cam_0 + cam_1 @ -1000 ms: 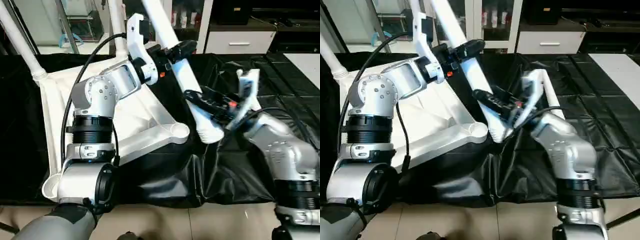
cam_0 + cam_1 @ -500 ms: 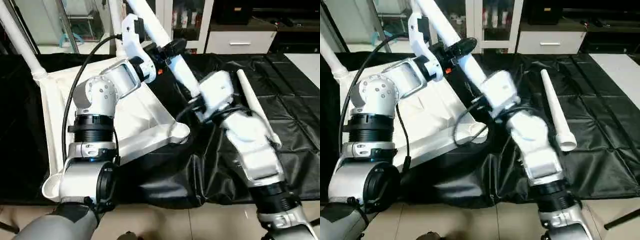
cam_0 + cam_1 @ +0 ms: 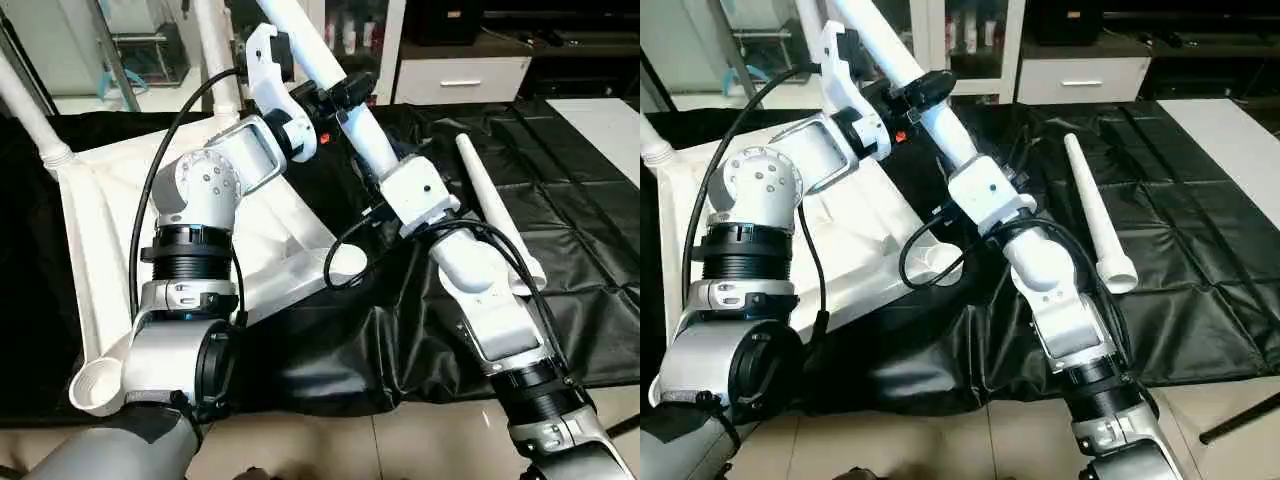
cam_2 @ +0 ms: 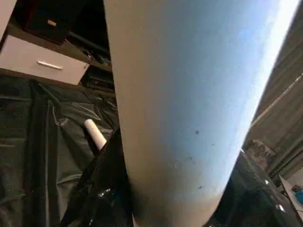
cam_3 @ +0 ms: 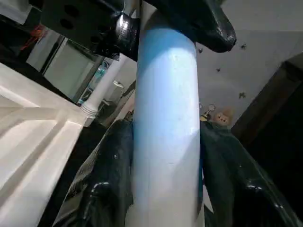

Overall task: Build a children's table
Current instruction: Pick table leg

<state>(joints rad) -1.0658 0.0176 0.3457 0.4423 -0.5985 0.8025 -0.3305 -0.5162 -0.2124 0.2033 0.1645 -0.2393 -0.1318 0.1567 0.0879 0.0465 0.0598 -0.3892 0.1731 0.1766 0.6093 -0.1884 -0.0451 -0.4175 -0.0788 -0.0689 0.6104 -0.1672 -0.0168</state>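
- Both grippers clamp one white tube leg: left gripper [image 3: 335, 100] high up, right gripper [image 5: 161, 198] lower, each about half closed around it.
- Leg [image 3: 902, 70] slants above the upturned tabletop [image 3: 100, 220], near its empty corner socket [image 3: 345, 262].
- Advice: align leg end squarely with socket, then press along its axis.
- Spare leg [image 3: 1092, 215] lies apart.

White leg [image 4: 189, 94] between black claw fingers [image 4: 94, 194]
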